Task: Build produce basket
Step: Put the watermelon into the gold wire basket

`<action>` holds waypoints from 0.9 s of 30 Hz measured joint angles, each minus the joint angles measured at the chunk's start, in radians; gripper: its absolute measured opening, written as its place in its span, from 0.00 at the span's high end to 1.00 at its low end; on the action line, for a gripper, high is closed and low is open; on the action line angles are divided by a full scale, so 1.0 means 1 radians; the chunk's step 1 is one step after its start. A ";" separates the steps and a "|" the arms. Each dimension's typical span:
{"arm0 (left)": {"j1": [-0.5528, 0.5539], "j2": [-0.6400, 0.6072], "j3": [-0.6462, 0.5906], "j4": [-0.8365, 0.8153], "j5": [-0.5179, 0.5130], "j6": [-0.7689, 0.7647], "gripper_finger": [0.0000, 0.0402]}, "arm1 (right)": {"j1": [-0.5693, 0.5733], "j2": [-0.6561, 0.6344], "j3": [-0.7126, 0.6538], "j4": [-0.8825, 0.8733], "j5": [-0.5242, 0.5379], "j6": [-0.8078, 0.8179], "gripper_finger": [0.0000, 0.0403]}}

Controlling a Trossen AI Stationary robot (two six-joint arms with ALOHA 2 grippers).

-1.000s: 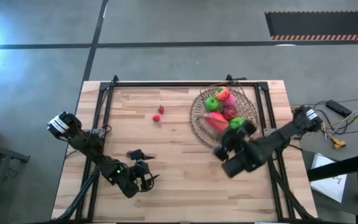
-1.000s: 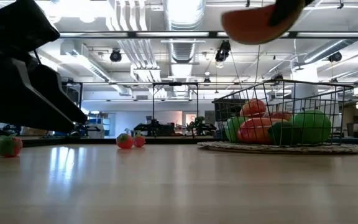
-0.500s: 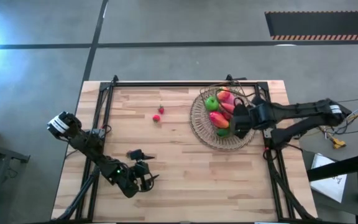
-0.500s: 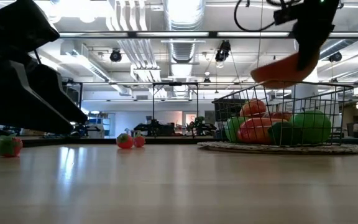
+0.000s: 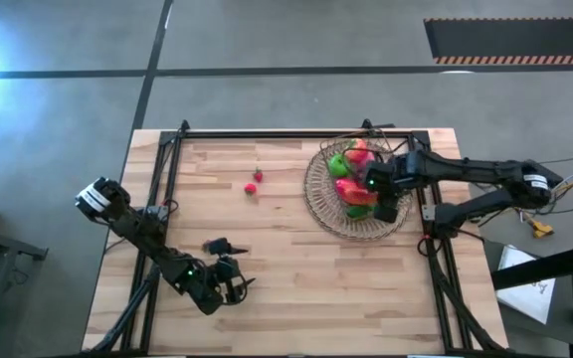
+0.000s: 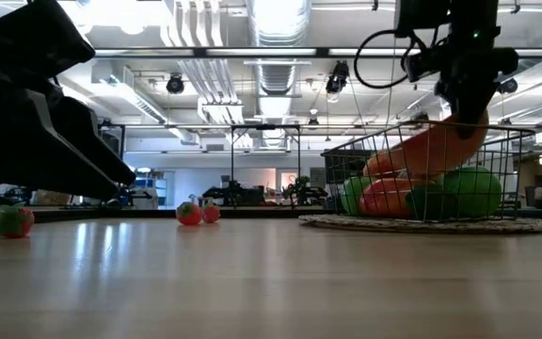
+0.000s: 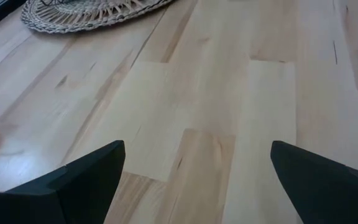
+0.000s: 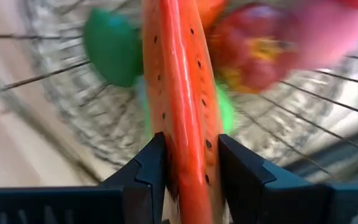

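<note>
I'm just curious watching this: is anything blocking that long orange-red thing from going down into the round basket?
Nothing separate blocks it. The right gripper holds the watermelon slice over the basket, where only the fruit already piled lies beneath.

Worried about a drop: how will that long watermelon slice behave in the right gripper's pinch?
The long watermelon slice looks glossy, so it may slip. It probably is stiff: it juts straight past the right gripper, unbent. Released over the piled basket, it could slide or roll.

I find no writing, label, brand mark or number that can be read in any of my views; the striped strip at the upper right of the overhead view carries no legible text.
</note>
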State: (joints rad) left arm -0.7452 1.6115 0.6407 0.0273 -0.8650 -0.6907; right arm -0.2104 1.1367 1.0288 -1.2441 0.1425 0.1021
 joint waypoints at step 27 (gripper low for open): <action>0.000 -0.017 0.000 0.017 0.000 0.018 0.04 | -0.019 0.023 -0.039 0.098 -0.125 -0.035 0.73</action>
State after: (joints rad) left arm -0.7452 1.5944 0.6407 0.0441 -0.8646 -0.6727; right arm -0.2290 1.1596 0.9901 -1.1456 0.0180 0.0671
